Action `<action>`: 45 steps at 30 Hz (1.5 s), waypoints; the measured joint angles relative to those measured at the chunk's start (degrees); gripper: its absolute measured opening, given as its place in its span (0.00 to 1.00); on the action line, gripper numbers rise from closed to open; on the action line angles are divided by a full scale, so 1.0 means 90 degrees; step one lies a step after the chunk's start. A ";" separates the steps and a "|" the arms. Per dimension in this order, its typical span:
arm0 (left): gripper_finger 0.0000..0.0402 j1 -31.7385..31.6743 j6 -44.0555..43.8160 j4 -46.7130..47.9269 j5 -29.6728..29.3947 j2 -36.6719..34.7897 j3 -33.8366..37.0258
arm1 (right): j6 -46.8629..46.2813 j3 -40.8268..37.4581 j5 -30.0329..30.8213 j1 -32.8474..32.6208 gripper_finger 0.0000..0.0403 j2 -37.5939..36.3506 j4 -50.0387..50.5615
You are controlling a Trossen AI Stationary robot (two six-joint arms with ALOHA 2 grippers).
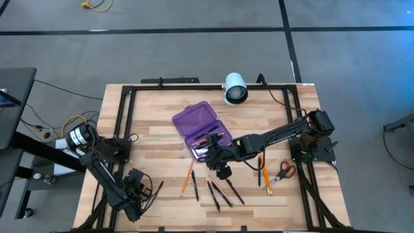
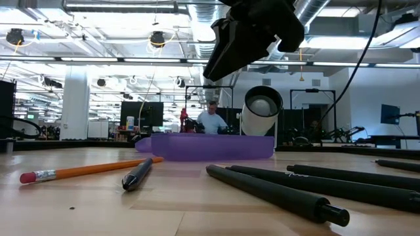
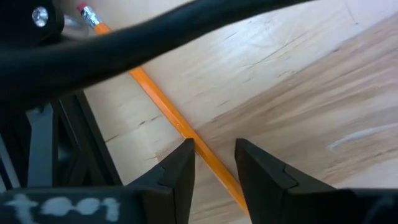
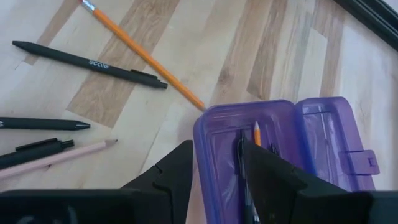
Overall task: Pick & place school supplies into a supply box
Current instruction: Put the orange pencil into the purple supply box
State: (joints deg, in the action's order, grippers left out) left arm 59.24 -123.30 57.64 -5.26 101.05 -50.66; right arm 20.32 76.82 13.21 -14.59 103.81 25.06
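Right tool (image 1: 215,157) hangs over the near end of the open purple supply box (image 1: 202,129), jaws apart, nothing between them. In the right wrist view a black pen (image 4: 244,168) and an orange pencil (image 4: 257,134) lie inside the box; lid (image 4: 329,140) is flipped flat beside it.

Left tool (image 3: 214,163) sits low at the surface's (image 1: 162,123) near-left corner, jaws apart, straddling an orange pencil (image 3: 177,121) (cannot tell if they touch it).

Loose on the surface on the near side of the box: more black pens (image 1: 220,193) and another pencil (image 1: 185,181). Scissors (image 1: 281,172) lie toward the right edge, beside two pencils (image 1: 264,175). White lamp (image 1: 235,88) stands at the far edge.
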 joint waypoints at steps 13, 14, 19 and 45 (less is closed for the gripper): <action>0.26 -0.0019 0.0779 -0.0506 -0.1555 0.0059 -0.0352 | 0.0012 0.0000 0.0012 0.0005 0.33 0.0000 -0.0005; 0.26 -0.0025 0.0899 -0.0638 -0.1674 0.0063 -0.0384 | 0.0012 0.0000 0.0012 0.0005 0.33 0.0000 -0.0005; 0.26 -0.0015 0.1476 -0.0759 -0.2024 0.0066 -0.0520 | 0.0014 0.0000 0.0014 0.0005 0.33 0.0000 -0.0007; 0.26 -0.1540 0.6366 -0.0775 -0.2392 0.0016 -0.0528 | 0.0253 0.0002 0.0020 -0.0246 0.33 0.0000 -0.0297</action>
State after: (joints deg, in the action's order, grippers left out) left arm 45.38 -66.01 50.66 -26.79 101.19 -55.42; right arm 22.59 76.84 13.39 -16.80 103.81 22.39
